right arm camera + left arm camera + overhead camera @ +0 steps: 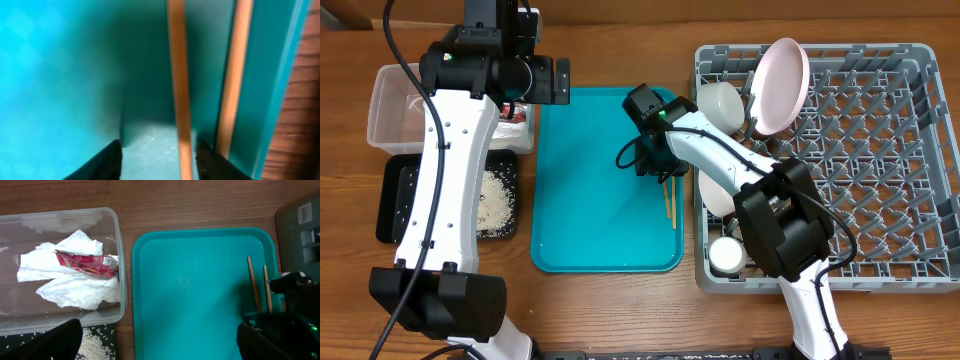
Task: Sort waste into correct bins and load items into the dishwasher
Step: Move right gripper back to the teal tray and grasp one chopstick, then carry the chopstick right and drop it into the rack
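Two wooden chopsticks (179,90) lie side by side on the teal tray (590,220), near its right rim. My right gripper (159,162) is down over them, open, with one chopstick between its fingers (212,162) and the other (232,85) just outside the right finger. My left gripper (160,345) hangs open and holds nothing, above the gap between the clear tub (117,240) and the tray. White napkins (75,287) and the red wrapper (85,264) lie in the tub. Rice (500,200) lies in the black tray (398,205).
The grey dish rack (880,160) fills the right side. In it stand a plate (778,85), two bowls (720,100) (715,195) and a small cup (727,255). The right arm (760,190) reaches over the rack's left edge.
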You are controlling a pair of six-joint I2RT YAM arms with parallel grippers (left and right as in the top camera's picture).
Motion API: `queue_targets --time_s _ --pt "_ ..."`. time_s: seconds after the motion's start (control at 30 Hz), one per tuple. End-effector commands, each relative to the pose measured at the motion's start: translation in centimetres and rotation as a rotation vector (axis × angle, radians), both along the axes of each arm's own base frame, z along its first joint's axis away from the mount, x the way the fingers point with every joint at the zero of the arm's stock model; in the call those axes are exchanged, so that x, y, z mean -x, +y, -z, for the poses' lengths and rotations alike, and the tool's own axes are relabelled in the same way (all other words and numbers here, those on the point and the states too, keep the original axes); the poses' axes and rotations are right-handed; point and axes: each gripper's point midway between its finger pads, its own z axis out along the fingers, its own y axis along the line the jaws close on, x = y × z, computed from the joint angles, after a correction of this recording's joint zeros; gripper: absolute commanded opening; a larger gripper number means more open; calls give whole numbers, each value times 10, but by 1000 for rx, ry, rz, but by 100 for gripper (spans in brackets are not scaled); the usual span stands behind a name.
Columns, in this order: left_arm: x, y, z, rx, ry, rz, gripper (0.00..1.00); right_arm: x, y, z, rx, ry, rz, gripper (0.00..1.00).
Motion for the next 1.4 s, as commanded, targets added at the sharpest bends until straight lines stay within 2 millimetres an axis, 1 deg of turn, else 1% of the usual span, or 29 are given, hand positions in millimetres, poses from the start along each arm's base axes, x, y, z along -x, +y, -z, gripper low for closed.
queue_targets --time_s 0.0,0.03,0.07,0.1,0.17,0.23,0.33,0.37,0.47,0.53,0.57,0.6,0.63,0.67,0.7,0.73,0.8,0.87,0.9,0.93,1.0,1.03,1.13,1.17,1.2,1.23,1.37 --pt "-2 2 -11 -5 -29 -11 100 8 9 10 -59 68 5 39" --pt "-2 2 -11 -5 -29 -11 100 11 11 9 -71 80 3 33" --pt "-2 2 -11 -5 -29 -11 100 12 12 10 -77 88 3 21" --pt "-2 2 -11 -5 -29 -11 100 14 13 9 -81 93 0 13" --pt "-2 2 -11 -5 -29 -11 100 14 16 9 -82 89 -5 4" --pt "-2 2 -11 -5 -29 -11 100 14 18 8 -84 86 -9 4" --pt "-2 2 -11 -5 -29 -11 100 12 18 -5 -84 77 -10 4" --pt "-2 2 -11 -5 -29 -11 100 10 18 -21 -83 60 -17 4" --pt "-2 2 -11 -5 -29 -11 100 6 19 -62 -105 11 -46 4" --pt "-2 2 -11 -5 -29 -11 100 5 19 -97 -127 -36 -74 4" --pt "-2 2 -11 -5 -29 -11 100 6 16 -119 -134 -68 -82 4" --pt "-2 2 -11 -5 -29 -11 100 6 11 -138 -135 -97 -88 4" --pt "-2 2 -11 -5 -29 -11 100 8 3 -161 -128 -136 -83 4" --pt "-2 2 -11 -5 -29 -12 100 9 -3 -172 -122 -155 -76 4" --pt "-2 2 -11 -5 -29 -11 100 13 -19 -195 -100 -197 -59 4" --pt "-2 2 -11 -5 -29 -11 100 16 -29 -206 -84 -216 -47 4" --pt "-2 2 -11 -5 -29 -11 100 27 -59 -232 -31 -254 -10 4" --pt "-2 2 -11 -5 -29 -11 100 38 -87 -246 26 -263 27 4" --pt "-2 2 -11 -5 -29 -11 100 45 -105 -251 69 -256 49 4" --pt "-2 2 -11 -5 -29 -11 100 53 -125 -254 121 -236 74 4" --pt "-2 2 -11 -5 -29 -11 100 61 -153 -253 190 -196 113 4" --pt "-2 2 -11 -5 -29 -12 100 63 -158 -250 190 -179 105 4" --pt "-2 2 -11 -5 -29 -11 100 63 -183 -237 264 -144 140 4" --pt "-2 2 -11 -5 -29 -11 100 66 -198 -225 312 -105 163 4" --pt "-2 2 -11 -5 -29 -11 100 67 -205 -218 330 -86 173 4" --pt "-2 2 -11 -5 -29 -11 100 70 -215 -207 353 -51 185 4" --pt "-2 2 -11 -5 -29 -11 100 75 -237 -172 380 33 196 4"
